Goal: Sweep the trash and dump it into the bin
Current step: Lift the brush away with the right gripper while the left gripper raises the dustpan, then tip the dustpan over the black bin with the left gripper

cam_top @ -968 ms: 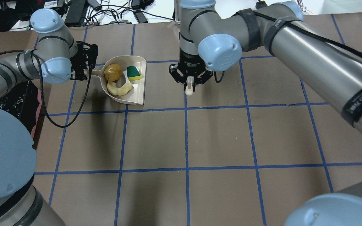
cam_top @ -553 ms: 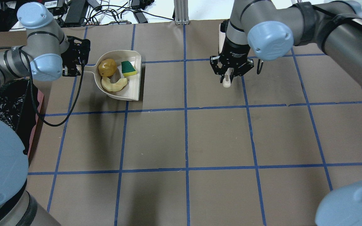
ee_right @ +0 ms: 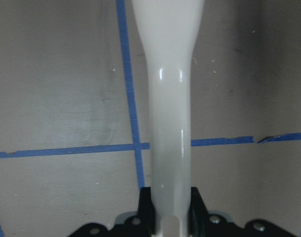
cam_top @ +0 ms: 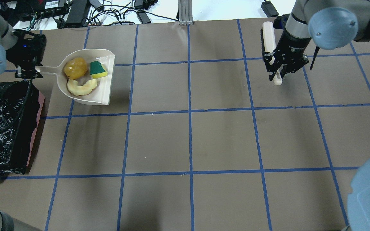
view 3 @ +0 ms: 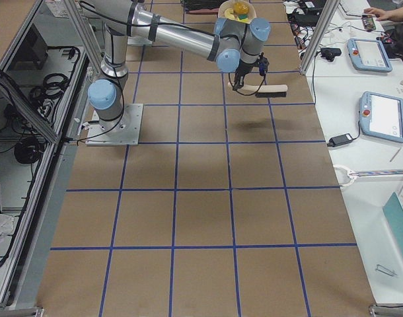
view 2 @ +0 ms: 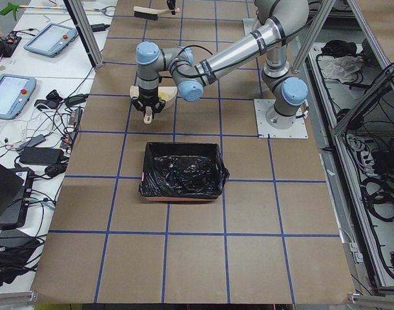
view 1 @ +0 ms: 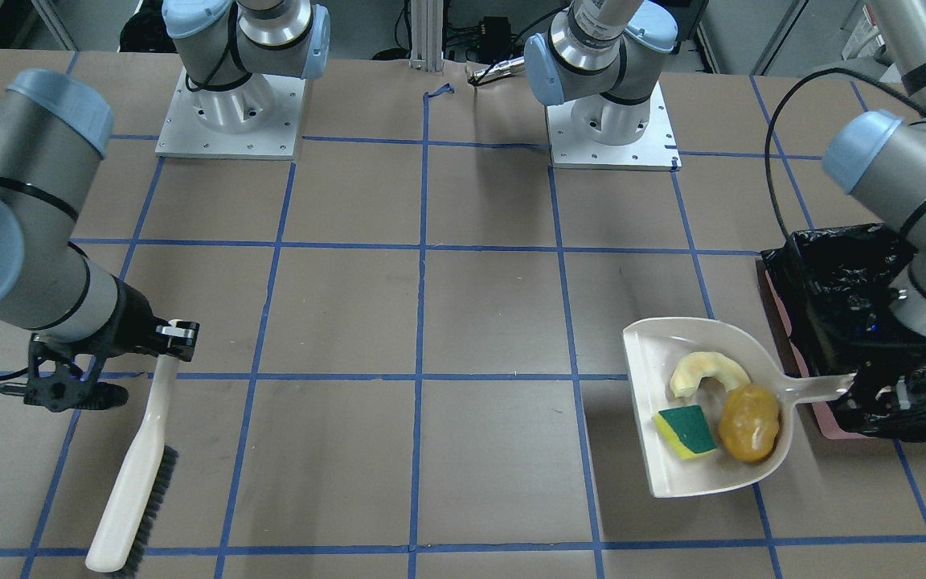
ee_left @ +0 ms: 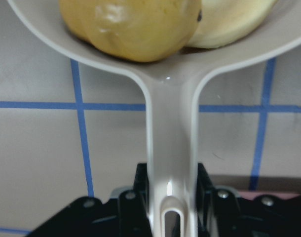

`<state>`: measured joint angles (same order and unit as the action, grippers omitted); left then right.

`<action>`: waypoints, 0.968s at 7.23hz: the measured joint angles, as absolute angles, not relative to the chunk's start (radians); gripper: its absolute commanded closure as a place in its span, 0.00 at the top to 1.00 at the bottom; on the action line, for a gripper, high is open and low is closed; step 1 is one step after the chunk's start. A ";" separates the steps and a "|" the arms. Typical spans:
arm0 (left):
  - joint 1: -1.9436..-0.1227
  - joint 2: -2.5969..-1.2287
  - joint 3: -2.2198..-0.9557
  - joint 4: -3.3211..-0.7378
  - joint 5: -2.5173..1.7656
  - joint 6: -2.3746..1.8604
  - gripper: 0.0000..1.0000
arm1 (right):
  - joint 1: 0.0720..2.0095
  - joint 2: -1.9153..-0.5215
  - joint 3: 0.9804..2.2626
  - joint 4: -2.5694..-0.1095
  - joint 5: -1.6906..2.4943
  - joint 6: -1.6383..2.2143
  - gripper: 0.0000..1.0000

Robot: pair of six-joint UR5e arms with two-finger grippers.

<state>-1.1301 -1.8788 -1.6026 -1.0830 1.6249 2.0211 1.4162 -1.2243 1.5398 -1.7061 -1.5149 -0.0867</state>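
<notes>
Beside the table's left edge, clamps dustpan (cam_top: pixel 104 91) of trash (cam_top: pixel 75 68) in left gripper (cam_top: pixel 28 72); grips brush (view 1: pixel 137 474) in right gripper (view 1: pixel 172 331); awaits dumping into bin (cam_top: pixel 5 122).

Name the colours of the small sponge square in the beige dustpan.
Sponge: green top, yellow side; front-facing view.

Overhead, front, both ends on one table (cam_top: pixel 223 141); wrist cameras close-up.
</notes>
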 measured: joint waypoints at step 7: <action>-0.705 -1.845 -1.531 -1.119 1.707 2.365 0.00 | 1.222 -1.211 1.675 -1.812 -1.640 -0.382 0.00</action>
